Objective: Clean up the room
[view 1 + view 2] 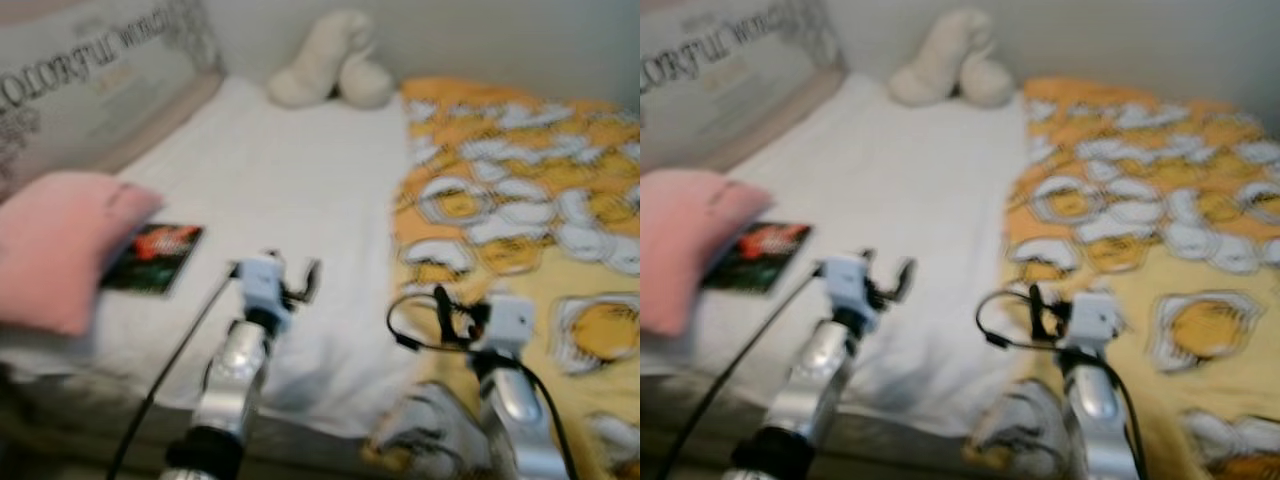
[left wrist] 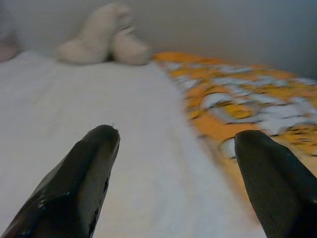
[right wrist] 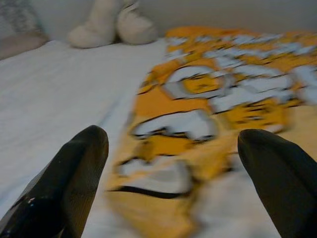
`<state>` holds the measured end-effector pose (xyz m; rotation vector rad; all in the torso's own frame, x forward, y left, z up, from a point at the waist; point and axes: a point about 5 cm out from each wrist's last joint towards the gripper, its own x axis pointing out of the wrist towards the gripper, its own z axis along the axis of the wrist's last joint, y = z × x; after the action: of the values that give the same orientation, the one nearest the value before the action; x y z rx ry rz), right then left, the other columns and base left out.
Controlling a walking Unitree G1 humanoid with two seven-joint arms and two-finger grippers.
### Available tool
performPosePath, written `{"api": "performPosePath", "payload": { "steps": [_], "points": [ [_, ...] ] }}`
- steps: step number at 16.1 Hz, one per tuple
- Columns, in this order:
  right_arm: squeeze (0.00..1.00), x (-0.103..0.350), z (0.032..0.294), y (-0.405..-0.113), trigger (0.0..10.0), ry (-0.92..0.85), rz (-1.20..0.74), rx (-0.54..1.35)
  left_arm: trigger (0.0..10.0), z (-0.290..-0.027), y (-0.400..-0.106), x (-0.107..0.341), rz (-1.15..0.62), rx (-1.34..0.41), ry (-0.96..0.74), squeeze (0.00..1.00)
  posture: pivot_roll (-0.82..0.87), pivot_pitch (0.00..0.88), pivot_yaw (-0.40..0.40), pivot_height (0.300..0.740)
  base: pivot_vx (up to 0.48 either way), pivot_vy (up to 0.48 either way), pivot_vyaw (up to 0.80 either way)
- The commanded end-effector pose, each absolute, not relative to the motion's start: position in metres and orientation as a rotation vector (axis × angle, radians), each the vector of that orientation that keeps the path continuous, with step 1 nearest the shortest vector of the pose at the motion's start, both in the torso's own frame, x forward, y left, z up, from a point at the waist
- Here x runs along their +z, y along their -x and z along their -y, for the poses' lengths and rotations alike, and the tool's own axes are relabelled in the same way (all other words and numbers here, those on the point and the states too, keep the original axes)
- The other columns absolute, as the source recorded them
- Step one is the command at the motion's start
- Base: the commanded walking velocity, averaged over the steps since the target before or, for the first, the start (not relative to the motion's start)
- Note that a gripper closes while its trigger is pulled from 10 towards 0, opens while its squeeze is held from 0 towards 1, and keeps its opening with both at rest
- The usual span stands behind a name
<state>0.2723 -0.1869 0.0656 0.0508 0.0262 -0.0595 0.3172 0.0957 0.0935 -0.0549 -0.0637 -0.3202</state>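
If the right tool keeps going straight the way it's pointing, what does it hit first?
Most likely the wall behind the bed, as the right tool points about level, above the blanket; blur makes depth uncertain.

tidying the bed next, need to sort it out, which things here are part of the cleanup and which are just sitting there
Part of the cleanup:
- yellow patterned blanket, rumpled over the right side of the bed
- dark booklet, partly under the pink pillow
- left gripper, open over the white sheet
- right gripper, open over the blanket's edge

Just sitting there:
- cream plush toy by the wall
- lettered pillow
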Motion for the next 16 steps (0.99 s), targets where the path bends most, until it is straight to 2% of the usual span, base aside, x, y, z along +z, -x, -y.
{"api": "performPosePath", "payload": {
  "steps": [1, 5, 10, 16],
  "points": [
    [0.0, 0.068, 0.182, -0.273, 10.0, -0.057, -0.006, -0.051, 10.0, -0.108, -0.323, 0.093, 0.044, -0.281, 0.035, 0.0, 0.0, 0.0, 0.034, 0.74, 0.0, -0.461, 0.0],
    [0.0, 0.067, 0.186, -0.274, 10.0, -0.038, -0.011, -0.059, 10.0, -0.123, -0.339, 0.081, -0.079, -0.168, 0.069, 0.0, -0.03, 0.0, 0.043, 0.74, 0.0, -0.455, 0.0],
    [0.0, 0.063, 0.188, -0.274, 10.0, -0.02, -0.028, -0.062, 10.0, -0.109, -0.345, 0.082, -0.096, -0.177, 0.069, 0.0, -0.04, 0.0, 0.049, 0.74, 0.0, -0.45, 0.0],
    [0.0, 0.058, 0.203, -0.263, 10.0, 0.035, -0.043, -0.092, 10.0, -0.115, -0.342, 0.078, -0.099, -0.128, 0.083, 0.0, -0.04, 0.0, 0.052, 0.74, 0.0, -0.451, 0.67]
  ]
}}
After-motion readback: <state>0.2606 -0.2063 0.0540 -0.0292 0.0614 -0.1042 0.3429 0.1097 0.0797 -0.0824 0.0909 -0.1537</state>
